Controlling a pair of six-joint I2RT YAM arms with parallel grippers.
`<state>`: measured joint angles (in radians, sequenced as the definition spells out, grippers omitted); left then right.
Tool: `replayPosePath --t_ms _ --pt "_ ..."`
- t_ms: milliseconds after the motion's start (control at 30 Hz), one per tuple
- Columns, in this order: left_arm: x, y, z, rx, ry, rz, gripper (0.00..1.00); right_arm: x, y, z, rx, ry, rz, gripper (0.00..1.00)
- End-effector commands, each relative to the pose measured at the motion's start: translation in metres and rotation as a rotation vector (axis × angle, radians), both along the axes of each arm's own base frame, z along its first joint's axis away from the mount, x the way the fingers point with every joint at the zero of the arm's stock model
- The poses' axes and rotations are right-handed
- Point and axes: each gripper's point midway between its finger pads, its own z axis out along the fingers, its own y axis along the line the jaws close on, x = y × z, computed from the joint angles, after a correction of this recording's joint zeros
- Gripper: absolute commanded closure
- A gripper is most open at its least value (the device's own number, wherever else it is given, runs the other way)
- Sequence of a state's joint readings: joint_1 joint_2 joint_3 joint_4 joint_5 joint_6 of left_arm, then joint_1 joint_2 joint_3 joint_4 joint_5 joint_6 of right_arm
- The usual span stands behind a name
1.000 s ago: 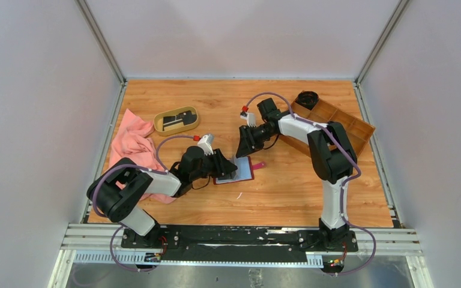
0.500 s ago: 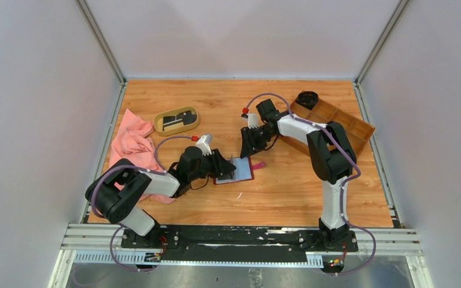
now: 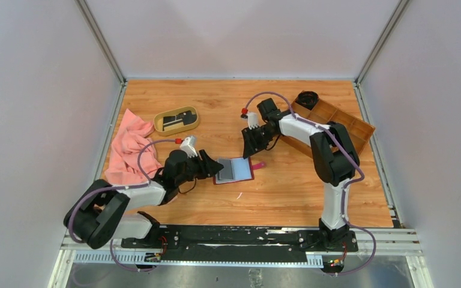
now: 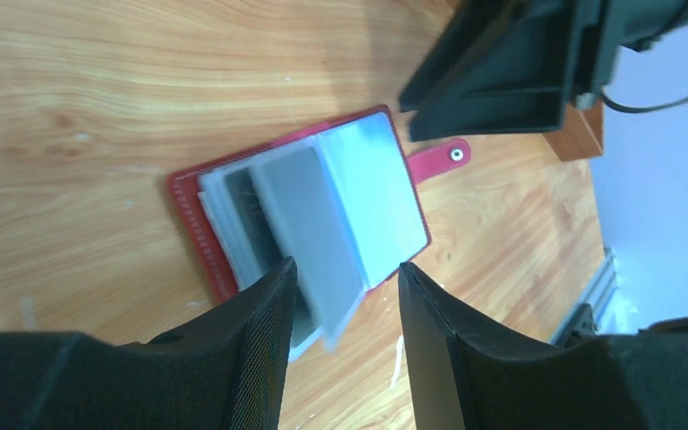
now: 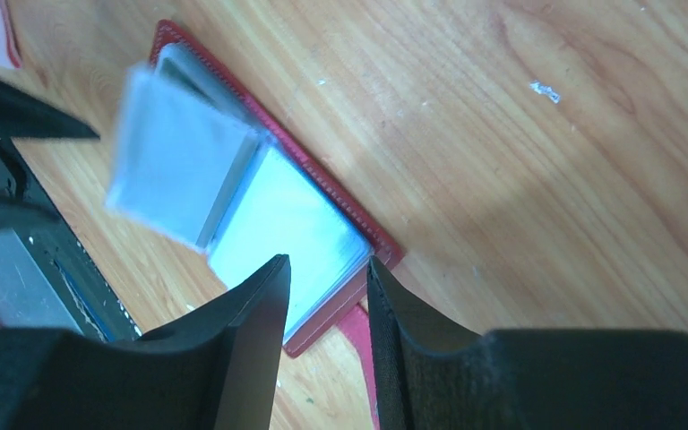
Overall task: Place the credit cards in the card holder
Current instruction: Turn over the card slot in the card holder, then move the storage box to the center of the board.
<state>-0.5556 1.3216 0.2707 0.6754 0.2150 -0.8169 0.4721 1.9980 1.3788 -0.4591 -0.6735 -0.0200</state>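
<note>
Open dark red card holder [image 5: 287, 219] lies on a wooden table [image 5: 546, 224], grey pockets facing up, one blurred pocket leaf [image 5: 179, 179] raised toward ten o'clock. At six o'clock, the right gripper [image 5: 325, 264], jaws parted, frames the snap tab [image 5: 358, 331].

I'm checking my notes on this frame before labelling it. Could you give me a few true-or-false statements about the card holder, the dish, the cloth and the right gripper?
1. The card holder lies open on the table. True.
2. The oval dish is empty. False: dark cards lie in it.
3. The right gripper grips a card. False: its jaws stand apart with nothing between them.
4. The pink cloth lies on the table's left side. True.
</note>
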Motion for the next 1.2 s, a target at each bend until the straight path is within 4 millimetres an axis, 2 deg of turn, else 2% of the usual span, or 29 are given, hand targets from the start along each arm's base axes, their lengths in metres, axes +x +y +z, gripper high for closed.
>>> replayPosePath --t_ms 0,167,233,300,400,467,500,567,600,667,700,800,900,967,1033,1167 --pt "-0.002 0.035 -0.011 0.126 -0.011 0.074 0.51 -0.008 -0.002 0.038 0.025 -0.132 0.089 0.58" --pt "-0.004 0.053 0.008 0.198 -0.107 0.084 0.49 -0.018 -0.007 0.086 0.078 -0.285 0.209 0.58" --pt "-0.002 0.059 0.024 0.219 -0.171 0.096 0.42 -0.023 -0.011 0.106 0.098 -0.365 0.266 0.58" --pt "0.001 0.066 0.045 0.241 -0.249 0.118 0.31 -0.026 -0.017 0.126 0.103 -0.462 0.308 0.58" --pt "0.005 0.079 0.069 0.314 -0.351 0.144 0.03 -0.030 -0.028 0.159 0.126 -0.596 0.333 0.57" --pt "0.011 0.093 0.089 0.371 -0.397 0.194 0.00 -0.029 -0.037 0.174 0.118 -0.675 0.338 0.55" --pt "0.011 0.102 0.092 0.413 -0.386 0.220 0.00 -0.029 -0.040 0.180 0.111 -0.708 0.341 0.54" --pt "0.017 0.117 0.107 0.470 -0.384 0.279 0.00 -0.030 -0.044 0.189 0.107 -0.757 0.355 0.45" --pt "0.020 0.119 0.114 0.476 -0.384 0.287 0.00 -0.032 -0.044 0.190 0.114 -0.759 0.359 0.36" --pt "0.031 0.119 0.123 0.473 -0.371 0.283 0.00 -0.039 -0.041 0.191 0.148 -0.735 0.382 0.31" --pt "0.036 0.119 0.132 0.471 -0.371 0.285 0.00 -0.044 -0.040 0.190 0.163 -0.706 0.400 0.30" --pt "0.061 0.123 0.139 0.524 -0.312 0.274 0.00 -0.059 -0.036 0.187 0.215 -0.643 0.444 0.29" --pt "0.088 0.126 0.152 0.602 -0.279 0.231 0.00 -0.064 -0.042 0.173 0.200 -0.664 0.488 0.29" --pt "0.108 0.133 0.150 0.682 -0.238 0.215 0.00 -0.064 -0.046 0.167 0.192 -0.656 0.484 0.30" --pt "0.129 0.141 0.139 0.743 -0.174 0.204 0.00 -0.061 -0.051 0.161 0.192 -0.639 0.468 0.30" --pt "0.165 0.152 0.113 0.720 -0.053 0.192 0.01 -0.053 -0.060 0.152 0.199 -0.597 0.428 0.30"
